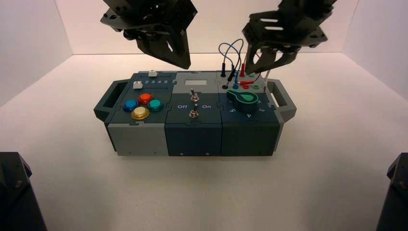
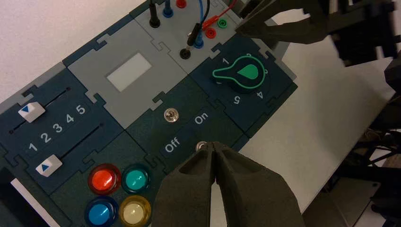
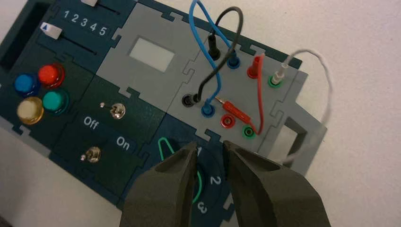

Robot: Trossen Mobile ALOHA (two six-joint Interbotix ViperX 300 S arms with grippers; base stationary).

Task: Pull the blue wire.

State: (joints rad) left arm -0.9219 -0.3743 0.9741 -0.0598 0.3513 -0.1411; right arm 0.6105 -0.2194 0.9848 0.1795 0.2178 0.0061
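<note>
Reaching for the blue wire point(image 3: 206, 50), which loops between two blue sockets at the box's wire end, we risk snagging the crossing black lead point(image 3: 241, 21) if our right end effector point(image 3: 211, 145), parted above the knob, closes carelessly. Our left end effector point(image 2: 212, 146), together above the switches, could bump the right arm.

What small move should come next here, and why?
Probably shift the right gripper toward the blue wire's near plug, jaws apart to straddle it: both blue ends still sit in sockets, the gripper holds nothing, and the black lead stands close beside that plug. The left gripper idles above the box's middle.
</note>
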